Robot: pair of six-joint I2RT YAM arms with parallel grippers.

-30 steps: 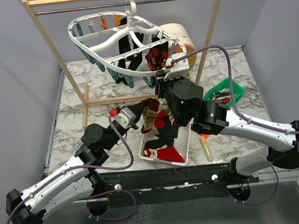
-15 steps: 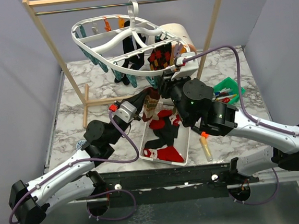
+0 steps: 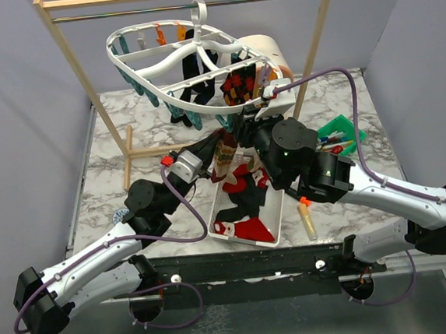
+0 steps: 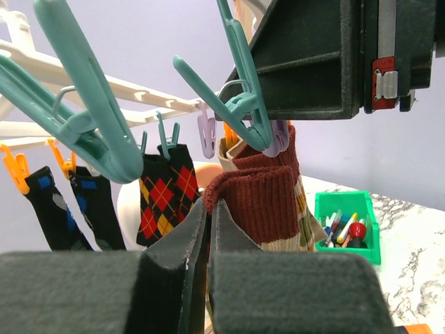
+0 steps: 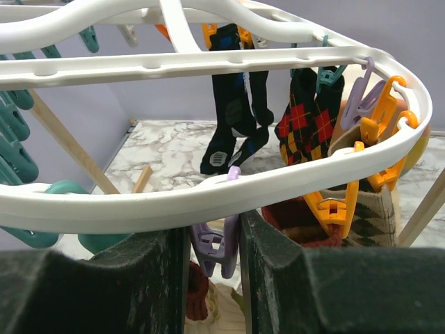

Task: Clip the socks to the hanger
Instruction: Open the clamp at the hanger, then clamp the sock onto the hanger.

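Note:
The white oval hanger (image 3: 174, 58) hangs from the rod with black socks (image 5: 233, 111) and a red argyle sock (image 5: 309, 122) clipped to it. My right gripper (image 5: 212, 236) sits just under the near rim (image 5: 208, 198), shut on a lilac clip (image 5: 217, 243). My left gripper (image 4: 207, 205) is shut on the maroon cuff of a tan patterned sock (image 4: 257, 202). It holds the cuff up right below that lilac clip (image 4: 278, 136). More red and black socks (image 3: 246, 204) lie in the white tray (image 3: 217, 228).
The wooden rack (image 3: 82, 70) frames the hanger, its foot bar lying on the marble table. Teal clips (image 4: 240, 104) and an orange clip (image 5: 337, 202) hang close around the work spot. A green bin of pens (image 3: 337, 135) stands at right, an orange marker (image 3: 307, 218) beside the tray.
My left arm has lifted the tan sock a little higher under the hanger's near rim. The right gripper barely moved with the clip, and the hanger swung slightly.

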